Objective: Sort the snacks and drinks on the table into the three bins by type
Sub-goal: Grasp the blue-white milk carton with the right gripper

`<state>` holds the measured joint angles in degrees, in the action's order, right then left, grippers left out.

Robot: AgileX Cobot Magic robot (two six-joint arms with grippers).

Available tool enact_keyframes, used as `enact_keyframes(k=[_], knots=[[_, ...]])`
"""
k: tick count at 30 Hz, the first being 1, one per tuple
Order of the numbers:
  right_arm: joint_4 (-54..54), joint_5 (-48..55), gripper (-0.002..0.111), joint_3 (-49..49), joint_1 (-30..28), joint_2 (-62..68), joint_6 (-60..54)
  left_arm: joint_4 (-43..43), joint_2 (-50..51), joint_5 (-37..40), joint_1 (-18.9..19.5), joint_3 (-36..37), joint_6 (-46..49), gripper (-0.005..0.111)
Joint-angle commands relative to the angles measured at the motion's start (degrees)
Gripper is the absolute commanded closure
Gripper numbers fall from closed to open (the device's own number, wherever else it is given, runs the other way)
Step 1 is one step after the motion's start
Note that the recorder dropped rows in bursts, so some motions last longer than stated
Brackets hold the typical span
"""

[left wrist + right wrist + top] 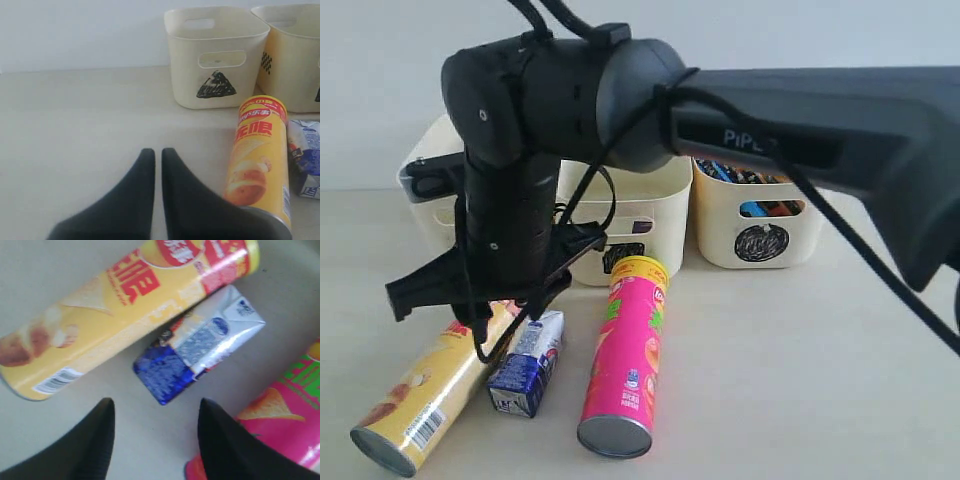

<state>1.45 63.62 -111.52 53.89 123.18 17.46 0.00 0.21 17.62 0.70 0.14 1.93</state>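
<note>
1. Lying on its side on the bench (800, 380), the blue and white drink carton (200, 352) sits between the yellow chip tube (115, 305) and the pink chip tube (280, 410). It is just beside the yellow one, perhaps touching it at a corner.
2. It is probably light and fairly stiff, though its walls would likely dent under a hard squeeze, and its glossy skin may be a little slick.
3. The best hold seems to be across the two long flat faces at mid-length, away from the folded ends.
4. Its long axis runs roughly alongside both tubes. In the exterior view the dark blue end points toward the camera and the white end toward the bins.
5. The right pincer (156, 415) hovers above it, released, its fingers spread and nothing between them.
6. The left pincer (154, 152) is clenched on nothing, well above bare bench, near the yellow tube.
7. Farther back, the circle-marked bin (720, 230) holds dark packets.
</note>
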Motion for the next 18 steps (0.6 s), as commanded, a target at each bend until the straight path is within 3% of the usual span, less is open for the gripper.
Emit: enact_keyframes(k=[1, 6, 13, 18], knots=[[-6.4, 2.3, 0.063, -1.3, -0.1, 0.9, 4.4, -0.4, -0.2, -0.7, 0.2, -0.1, 0.0, 0.102], [-6.0, 0.0, 0.061, -1.4, -0.1, 3.0, 4.6, -0.4, -0.2, -0.7, 0.2, -0.1, 0.0, 0.102], [-5.8, -3.5, 0.03, -1.4, -0.1, 6.1, 3.4, -0.4, -0.2, -0.7, 0.2, -0.1, 0.0, 0.102], [-5.8, -5.3, 0.029, -1.6, -0.1, 7.6, 3.7, -0.4, -0.2, -0.7, 0.2, -0.1, 0.0, 0.102]])
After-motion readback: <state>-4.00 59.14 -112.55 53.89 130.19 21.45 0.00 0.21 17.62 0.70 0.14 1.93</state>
